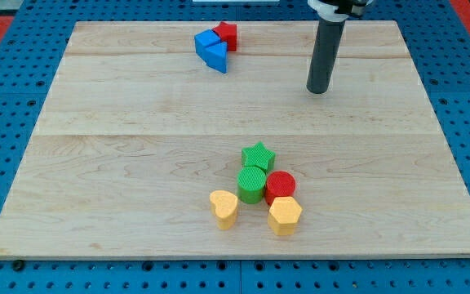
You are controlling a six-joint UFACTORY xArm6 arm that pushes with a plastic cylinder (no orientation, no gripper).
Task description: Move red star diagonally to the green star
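Observation:
The red star (228, 34) lies near the view's top, touching the right side of two blue blocks (211, 49). The green star (258, 155) lies low in the middle of the board, at the top of a cluster of blocks. My tip (318, 90) stands on the board at the upper right, well to the right of the red star and a little lower, and far above the green star. It touches no block.
Below the green star sit a green cylinder (251, 184), a red cylinder (281, 185), a yellow heart (223, 208) and a yellow hexagon (285, 215). The wooden board (96, 163) lies on a blue pegboard surface.

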